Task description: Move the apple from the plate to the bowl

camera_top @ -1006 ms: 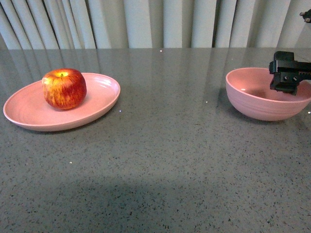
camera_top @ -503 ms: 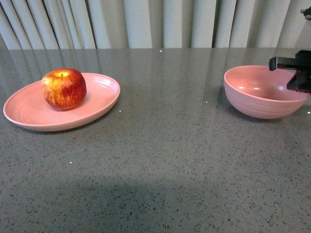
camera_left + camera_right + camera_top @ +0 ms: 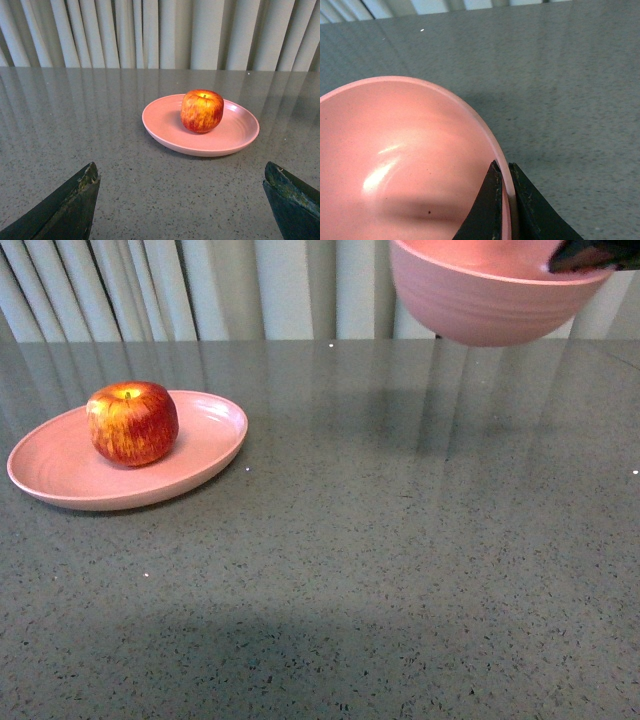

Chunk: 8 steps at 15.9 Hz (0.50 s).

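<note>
Front view: the apple (image 3: 132, 423) sits on the plate (image 3: 205, 435) at the left of the surface (image 3: 380, 560), so the transfer itself is not yet done. The bowl (image 3: 480, 300) hangs in the air above the right side, clear of the surface and well apart from the plate; its top is cut off, so I cannot tell whether it is level. The right gripper (image 3: 502, 167) is pinched narrow on the bowl's rim, one finger inside and one outside. The left gripper (image 3: 181, 170) stands wide and empty, facing the apple without touching it. The apple must yet be grasped and put into the bowl.
</note>
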Each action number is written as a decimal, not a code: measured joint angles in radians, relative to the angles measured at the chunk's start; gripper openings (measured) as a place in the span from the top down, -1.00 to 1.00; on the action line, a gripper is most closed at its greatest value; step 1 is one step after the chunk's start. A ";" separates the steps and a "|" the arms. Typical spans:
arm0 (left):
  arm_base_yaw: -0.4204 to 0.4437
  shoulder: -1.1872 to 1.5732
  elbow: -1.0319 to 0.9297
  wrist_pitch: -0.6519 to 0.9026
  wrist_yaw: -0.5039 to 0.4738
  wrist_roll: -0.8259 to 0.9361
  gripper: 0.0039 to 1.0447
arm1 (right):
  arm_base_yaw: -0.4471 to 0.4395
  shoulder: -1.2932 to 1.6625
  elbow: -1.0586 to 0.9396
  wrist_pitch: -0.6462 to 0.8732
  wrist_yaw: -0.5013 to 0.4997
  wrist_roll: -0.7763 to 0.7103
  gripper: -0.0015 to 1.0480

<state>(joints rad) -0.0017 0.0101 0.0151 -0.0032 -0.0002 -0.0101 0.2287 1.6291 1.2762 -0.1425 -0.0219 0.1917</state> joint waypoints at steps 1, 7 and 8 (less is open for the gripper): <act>0.000 0.000 0.000 0.000 0.000 0.000 -0.88 | 0.036 0.013 0.012 -0.010 0.002 0.005 0.95; 0.000 0.000 0.000 0.000 0.000 0.000 -0.88 | 0.173 0.164 0.084 -0.016 0.034 0.059 0.95; 0.000 0.000 0.000 0.000 0.000 0.000 -0.88 | 0.185 0.188 0.090 -0.016 0.037 0.068 0.95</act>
<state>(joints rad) -0.0017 0.0101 0.0151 -0.0032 -0.0002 -0.0101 0.4137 1.8175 1.3659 -0.1589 0.0151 0.2592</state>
